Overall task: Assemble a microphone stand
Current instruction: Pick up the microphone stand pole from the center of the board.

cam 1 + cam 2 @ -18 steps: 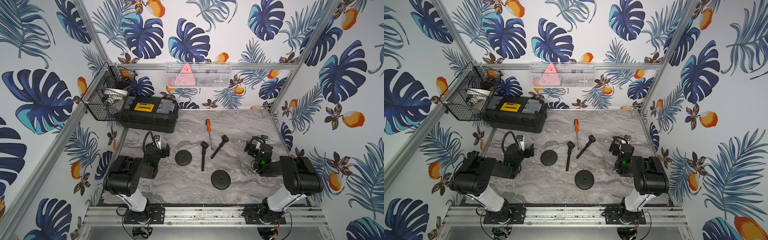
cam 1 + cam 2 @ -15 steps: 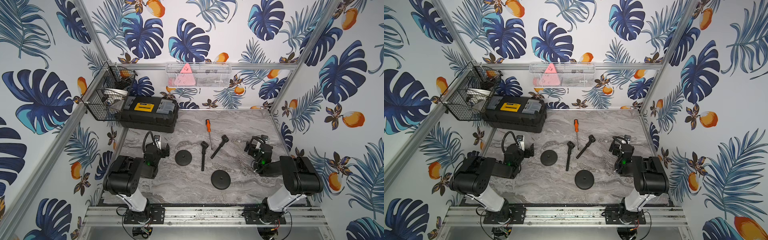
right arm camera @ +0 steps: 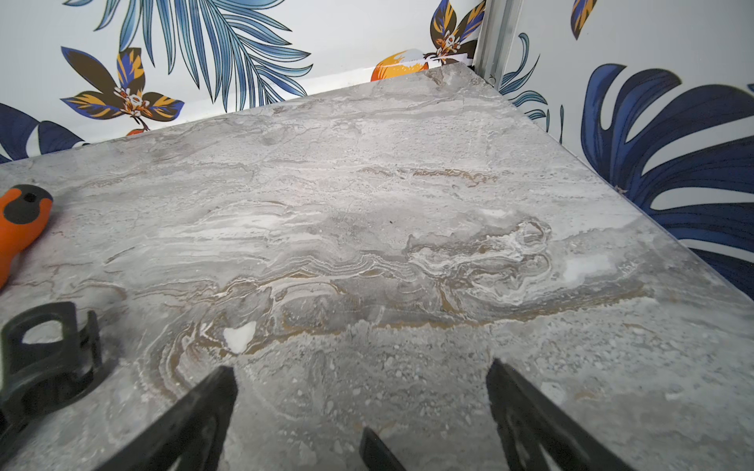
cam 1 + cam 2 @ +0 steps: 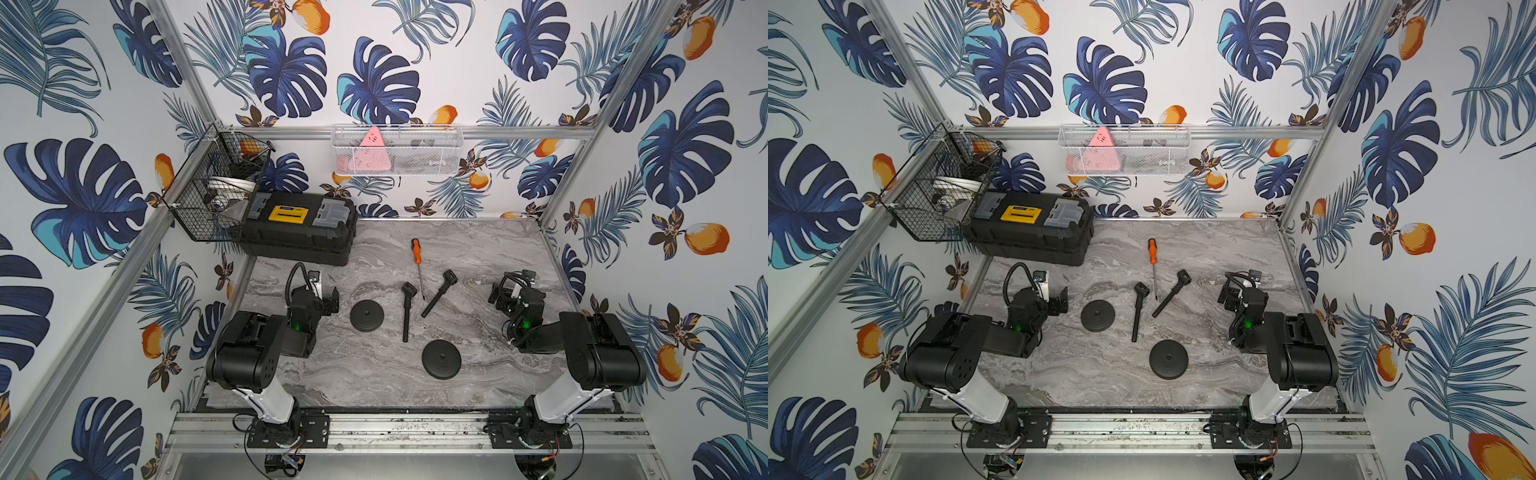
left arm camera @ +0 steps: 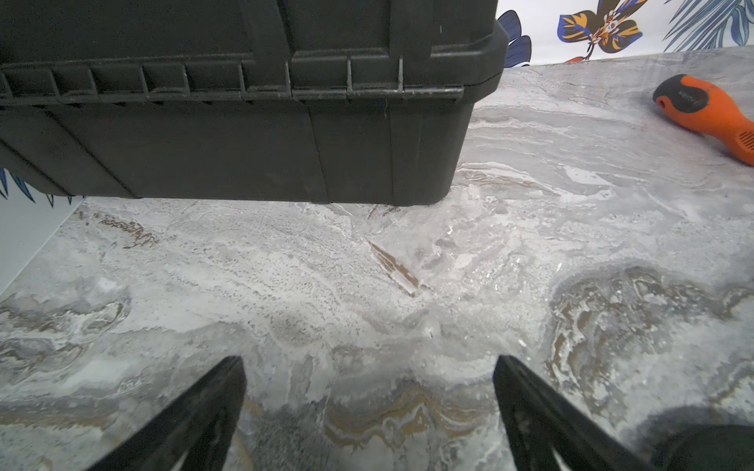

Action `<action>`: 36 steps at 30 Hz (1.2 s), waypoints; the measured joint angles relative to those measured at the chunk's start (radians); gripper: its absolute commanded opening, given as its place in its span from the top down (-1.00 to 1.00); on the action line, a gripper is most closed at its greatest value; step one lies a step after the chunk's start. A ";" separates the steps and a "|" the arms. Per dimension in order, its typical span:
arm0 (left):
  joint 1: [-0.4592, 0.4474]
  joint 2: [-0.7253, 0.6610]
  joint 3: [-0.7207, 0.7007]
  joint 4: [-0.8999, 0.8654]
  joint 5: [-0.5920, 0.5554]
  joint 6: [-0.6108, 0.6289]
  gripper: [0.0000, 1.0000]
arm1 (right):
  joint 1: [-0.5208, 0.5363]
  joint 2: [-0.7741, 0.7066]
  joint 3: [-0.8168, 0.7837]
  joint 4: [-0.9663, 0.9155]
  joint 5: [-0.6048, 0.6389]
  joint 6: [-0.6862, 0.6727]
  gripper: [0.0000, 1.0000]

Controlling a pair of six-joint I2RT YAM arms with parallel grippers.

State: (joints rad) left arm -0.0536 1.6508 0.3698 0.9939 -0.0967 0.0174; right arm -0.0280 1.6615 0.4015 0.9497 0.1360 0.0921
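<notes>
Left hand (image 5: 368,362) and right hand (image 3: 361,367): both spread wide, empty, low over the bench (image 4: 478,249). Stand parts lie loose mid-bench: round base (image 4: 365,316), second base (image 4: 441,359) nearer the front, clip-headed pole (image 4: 406,311) and second pole (image 4: 436,293) beside them, unattached. Orange screwdriver (image 4: 415,251) lies behind the poles. Black toolbox (image 4: 297,228): lid shut, contents unseen. Black wire basket (image 4: 195,216), left wall: white round item (image 4: 230,183), remainder indistinct. White mesh basket (image 4: 432,160), back wall: pink triangular piece (image 4: 370,149).

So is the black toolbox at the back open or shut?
Shut: the toolbox lid sits flat on its body in both top views; no gap shows.
</notes>
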 measured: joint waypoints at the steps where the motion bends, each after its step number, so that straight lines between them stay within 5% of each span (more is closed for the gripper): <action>1: 0.000 0.000 0.000 0.000 0.000 0.000 -0.99 | 0.000 0.000 0.000 0.000 0.000 0.000 -0.99; 14: -0.002 -0.010 0.006 -0.016 0.000 0.000 -0.86 | 0.003 -0.016 0.000 -0.014 0.011 0.000 -0.93; 22: -0.169 -0.405 0.094 -0.261 -0.121 0.007 -0.65 | 0.114 -0.340 0.193 -0.391 0.175 0.044 -0.73; 28: -0.316 -0.492 0.214 -0.473 -0.119 -0.158 -0.63 | 0.176 -0.433 0.286 -0.722 0.028 0.188 -0.59; 36: -0.475 -0.432 0.228 -0.595 0.098 -0.338 -0.49 | 0.297 -0.399 0.383 -1.025 -0.288 0.370 -0.40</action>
State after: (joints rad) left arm -0.5289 1.2186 0.5980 0.3988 0.0017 -0.3206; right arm 0.2691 1.2625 0.7845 -0.0753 -0.1520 0.4622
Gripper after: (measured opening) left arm 0.758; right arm 0.695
